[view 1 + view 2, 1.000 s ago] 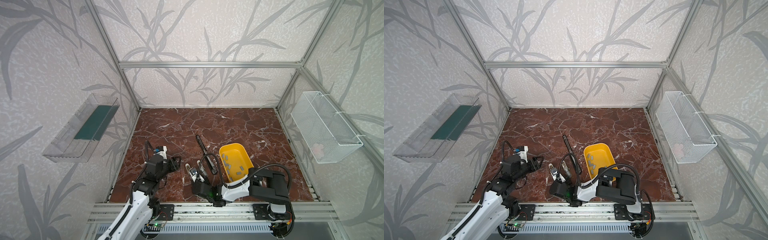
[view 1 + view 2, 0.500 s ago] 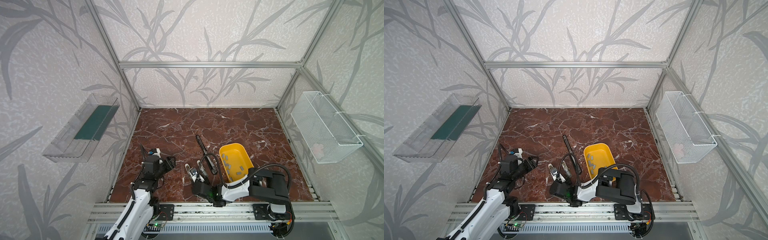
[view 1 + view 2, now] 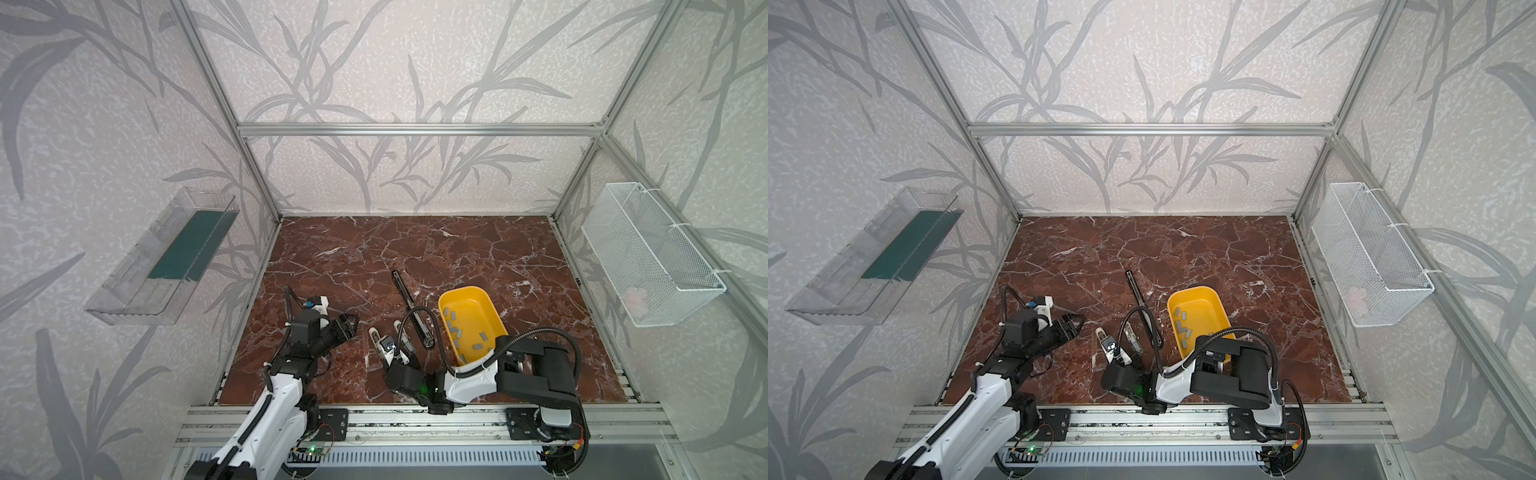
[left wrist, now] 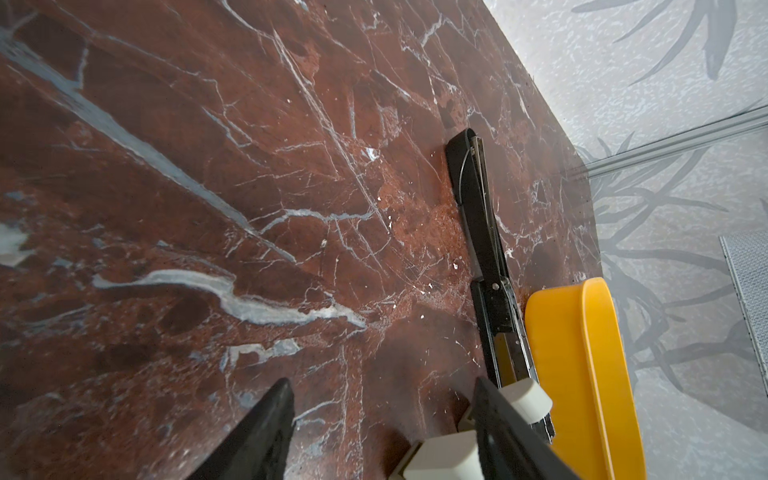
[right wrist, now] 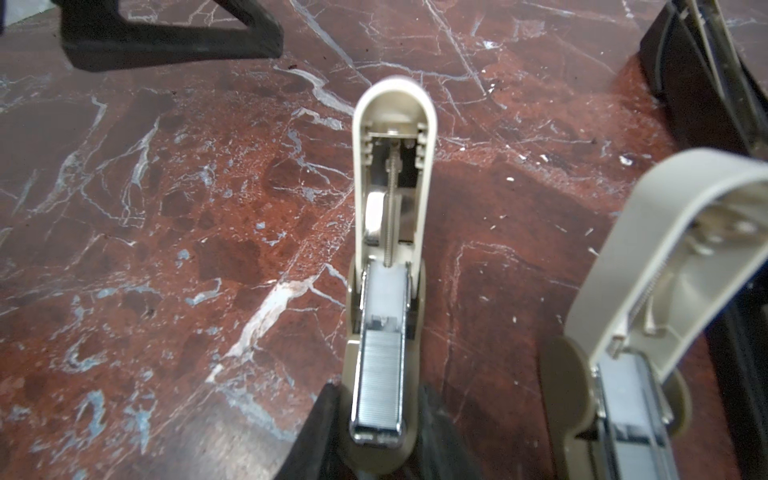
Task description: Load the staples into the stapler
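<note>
Grey staples (image 5: 380, 374) are seated in the open stapler (image 5: 392, 124) clamped by the right gripper (image 5: 380, 436). The left gripper (image 4: 382, 399) is spread, empty; another stapler (image 5: 673, 232) is set right.

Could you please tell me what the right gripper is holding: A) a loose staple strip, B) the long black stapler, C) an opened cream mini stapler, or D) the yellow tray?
C: the right gripper clamps the base of the opened cream mini stapler, a staple strip lying in its channel.
</note>
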{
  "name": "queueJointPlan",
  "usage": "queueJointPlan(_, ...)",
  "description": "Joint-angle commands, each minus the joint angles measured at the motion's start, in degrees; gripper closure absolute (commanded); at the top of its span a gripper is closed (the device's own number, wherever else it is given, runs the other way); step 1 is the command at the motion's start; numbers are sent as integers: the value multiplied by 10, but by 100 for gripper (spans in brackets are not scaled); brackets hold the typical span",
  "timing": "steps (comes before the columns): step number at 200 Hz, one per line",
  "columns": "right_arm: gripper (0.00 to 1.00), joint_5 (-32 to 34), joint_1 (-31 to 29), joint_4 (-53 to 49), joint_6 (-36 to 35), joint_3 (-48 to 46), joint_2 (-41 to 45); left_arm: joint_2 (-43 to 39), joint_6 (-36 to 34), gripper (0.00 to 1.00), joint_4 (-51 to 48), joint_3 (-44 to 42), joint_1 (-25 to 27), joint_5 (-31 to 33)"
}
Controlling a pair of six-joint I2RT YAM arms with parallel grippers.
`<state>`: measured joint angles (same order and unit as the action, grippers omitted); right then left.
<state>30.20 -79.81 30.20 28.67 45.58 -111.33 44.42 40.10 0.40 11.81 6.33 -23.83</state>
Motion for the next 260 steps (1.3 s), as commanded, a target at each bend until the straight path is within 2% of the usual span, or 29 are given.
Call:
queueJointPlan(1,81,-55,3,-61,0,-13,-35,24,-5,34,31,1,15,-12)
queueJointPlan(57,82,-59,3,-65,-1,-4,-40,124,7,38,96,14,96,37)
queueJointPlan(90,82,-64,3,-63,1,-3,-40,160,6,43,98,33,114,14)
queueJointPlan(166,80,-60,9,-60,8,-8,-32,125,16,42,122,-27,190,56)
queueJointPlan(199,77,-54,9,-58,7,-17,-16,111,18,44,118,-37,199,66)
queueJointPlan(260,60,-57,8,-62,2,-29,24,70,21,43,101,-51,204,87)
